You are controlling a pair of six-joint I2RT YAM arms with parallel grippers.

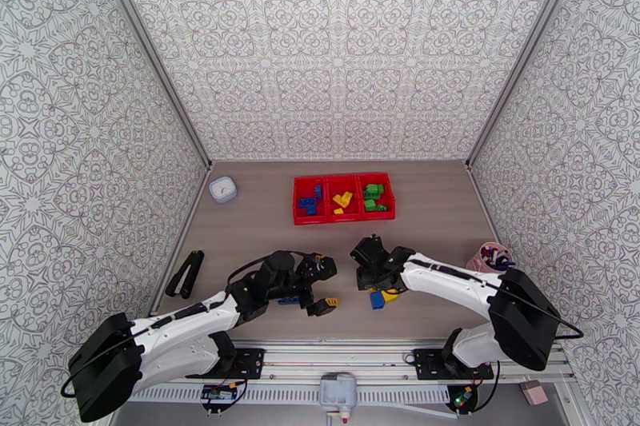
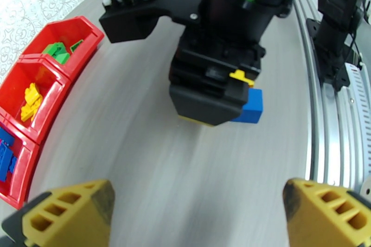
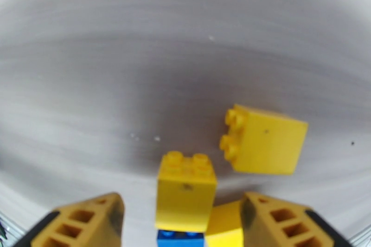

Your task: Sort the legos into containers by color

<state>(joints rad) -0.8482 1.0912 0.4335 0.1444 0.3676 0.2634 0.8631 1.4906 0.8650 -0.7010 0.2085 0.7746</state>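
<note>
**Right gripper** (image 3: 183,224): pointed down at the table (image 3: 139,58). The fingers are apart and grip nothing, with a gap on only one side of the brick between them.

**Between the fingers:** a yellow brick (image 3: 185,192) on its side, studs facing away from the palm. A blue brick (image 3: 181,239) lies against it on the palm side; whether the two are joined cannot be told.

**Against the inner face of one finger:** a further yellow piece (image 3: 226,224), touching the first yellow brick.

**Beyond the fingertips, to that same side:** a second yellow brick (image 3: 266,139), on its side and apart from the cluster.

**Left gripper** (image 2: 197,211): fingers spread wide and empty, with the right gripper working just ahead of them. The red tray (image 2: 69,65) lies well off to one side and holds legos sorted into blue, yellow and green.

**Hazards, as judged:**
- Closing here may catch the neighbouring yellow piece too, giving a crooked grip that drops mid-carry.
- The blue brick may lift along with the yellow one and land in the yellow compartment.
- An off-centre squeeze may tip the brick or squirt it out.
- The arms are close together, so a careless lift risks contact.
</note>
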